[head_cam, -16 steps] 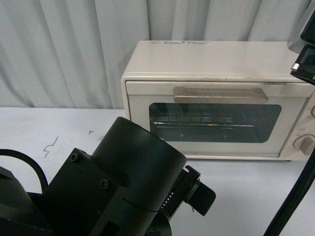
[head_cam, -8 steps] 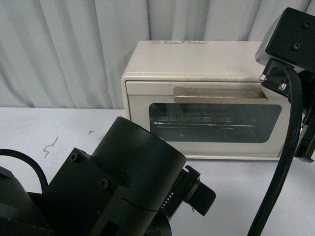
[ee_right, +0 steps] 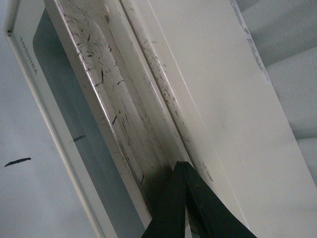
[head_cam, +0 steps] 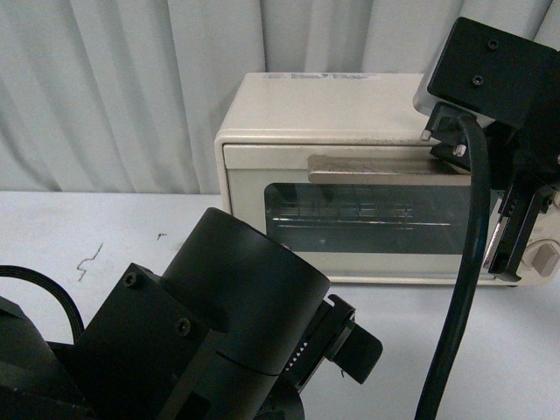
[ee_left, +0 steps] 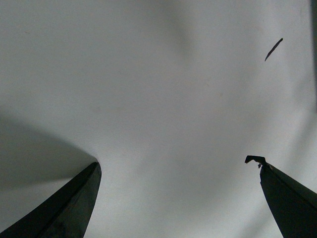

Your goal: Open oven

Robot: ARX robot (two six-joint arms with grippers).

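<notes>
The cream-white oven point(head_cam: 350, 109) stands at the back of the white table with its glass door point(head_cam: 367, 217) closed. Its beige bar handle point(head_cam: 376, 168) runs along the top of the door. My right arm point(head_cam: 490, 79) hangs in front of the oven's right side and covers the handle's right end. In the right wrist view my right gripper point(ee_right: 182, 166) is shut and empty, its tips against the scuffed handle point(ee_right: 114, 99) near the door's upper edge. My left gripper point(ee_left: 176, 163) is open and empty over the bare table, low at the front left.
A grey curtain point(head_cam: 114, 87) hangs behind the table point(head_cam: 105, 219). A round knob point(head_cam: 544, 258) shows at the oven's lower right. My right arm's black cable point(head_cam: 455, 306) hangs down to the front. My left arm's bulk point(head_cam: 219, 332) fills the lower left.
My right arm has come in from the right edge, moving left and down in front of the oven's right side, now covering the handle's end. My left arm has not moved. The door stays closed.
</notes>
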